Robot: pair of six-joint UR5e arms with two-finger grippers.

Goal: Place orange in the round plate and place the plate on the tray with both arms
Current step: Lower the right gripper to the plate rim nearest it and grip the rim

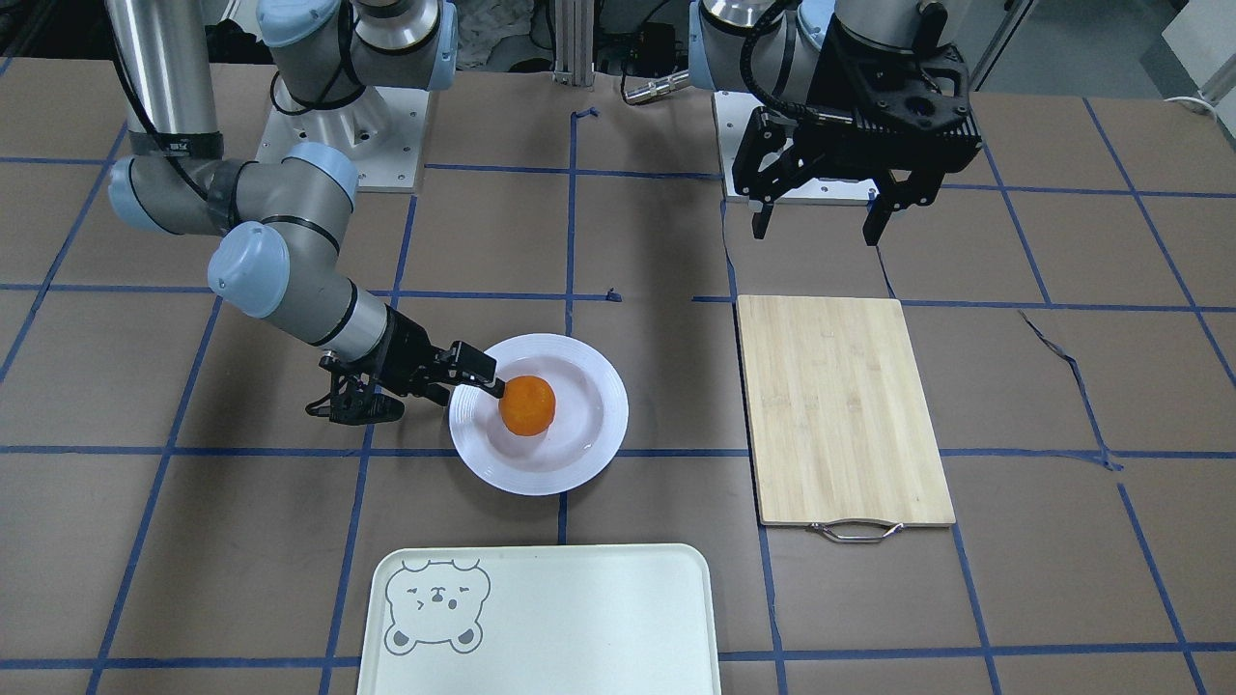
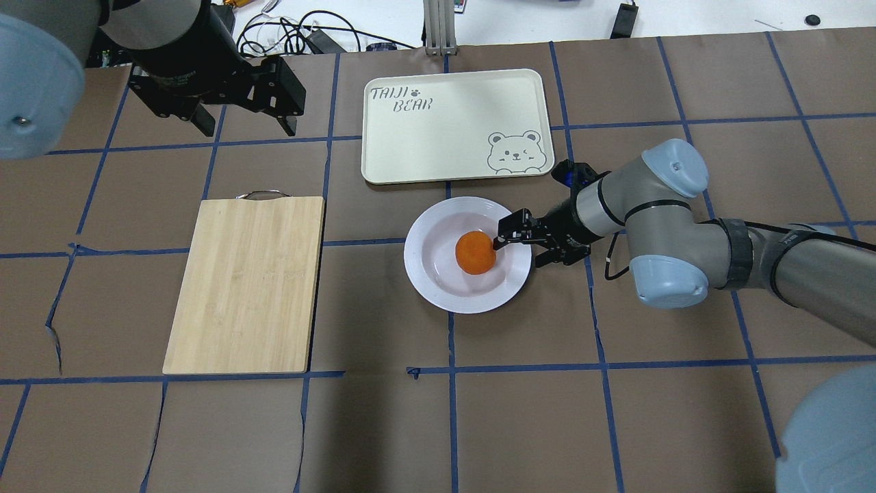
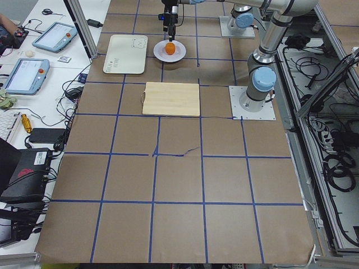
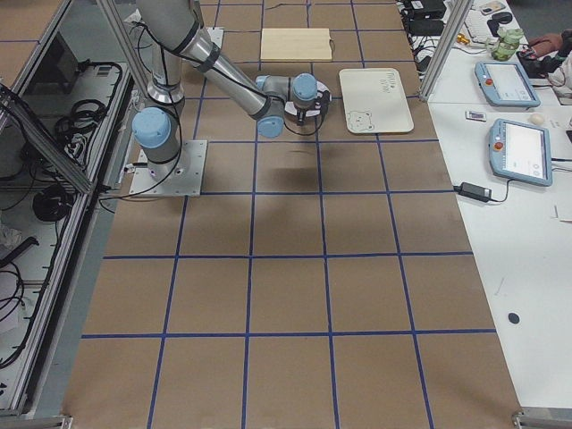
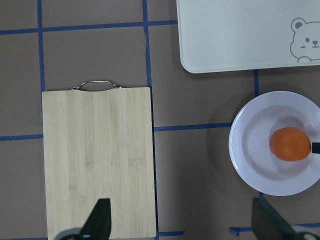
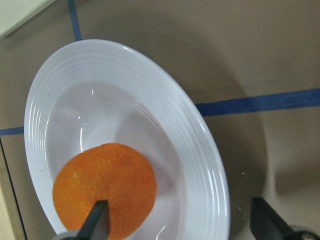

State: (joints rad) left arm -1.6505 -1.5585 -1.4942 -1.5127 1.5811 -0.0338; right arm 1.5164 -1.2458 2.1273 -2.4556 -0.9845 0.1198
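Observation:
The orange (image 1: 527,405) (image 2: 475,252) (image 6: 104,187) lies in the sunken centre of the round plate (image 1: 599,439) (image 2: 428,267) (image 6: 200,150). My right gripper (image 1: 449,398) (image 2: 521,252) (image 6: 182,225) is open and low at the plate's edge. It straddles the rim, with one finger over the plate beside the orange and the other outside on the table. The tray (image 1: 579,618) (image 2: 438,123) sits bare just beyond the plate. Far from the plate, my left gripper (image 1: 821,227) (image 2: 243,120) (image 5: 182,222) hangs open and holds nothing, high above the table.
A bamboo cutting board (image 1: 840,405) (image 2: 246,281) (image 5: 97,160) with a metal handle lies on the robot's left side of the brown, blue-taped table. Tablets and cables sit on a white bench (image 3: 33,67) past the table's far edge.

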